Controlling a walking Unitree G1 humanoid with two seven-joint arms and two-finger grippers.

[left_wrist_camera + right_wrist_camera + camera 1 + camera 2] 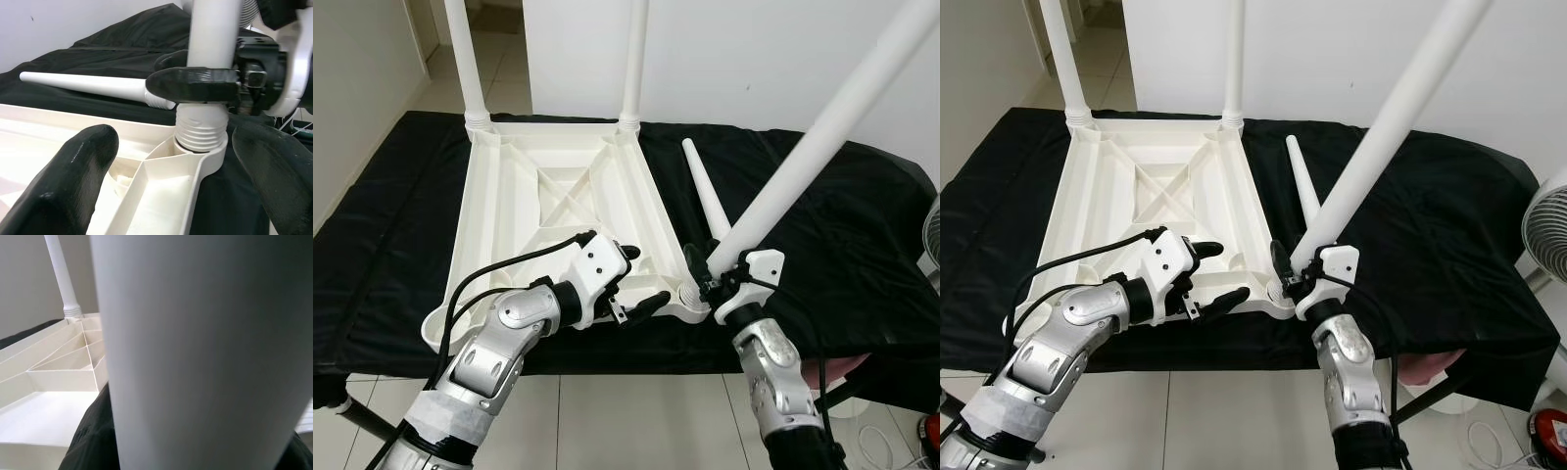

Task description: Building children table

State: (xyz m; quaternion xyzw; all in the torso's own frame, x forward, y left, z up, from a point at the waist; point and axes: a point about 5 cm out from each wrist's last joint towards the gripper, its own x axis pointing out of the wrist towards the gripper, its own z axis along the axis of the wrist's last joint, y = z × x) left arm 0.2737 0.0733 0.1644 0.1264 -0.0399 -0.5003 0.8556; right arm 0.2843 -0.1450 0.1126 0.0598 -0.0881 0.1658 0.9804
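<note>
- The left gripper [641, 279] hangs over the near edge of the tabletop, its two glossy black fingers [68, 181] spread wide with nothing between them, pointing at the near right corner.
- The right gripper [707, 269] is closed round the lower end of a smooth white plastic leg [822, 147], just above its ribbed screw thread.
- In the left wrist view that thread [201, 128] sits in the round corner socket [205, 156] of the tabletop, with several ridges showing above the rim.
- The held leg is a long tapered tube and leans up and away to the robot's right.
- The tabletop [558, 211] is matte white moulded plastic, lying upside down, its underside crossed by raised ribs that form a diamond with an X in the middle.
- It rests on a surface draped in wrinkled black cloth [832, 255]; what is under the cloth I cannot tell.
- Just right of the tabletop a spare white leg [705, 196] lies flat on the cloth, tapering to a narrow tip at the far end.
- At the two far corners, two more legs stand upright in their sockets: far left [467, 59] and far right [634, 59].
- Behind is a white wall [754, 59]; pale floor tiles [636, 411] show in front.
</note>
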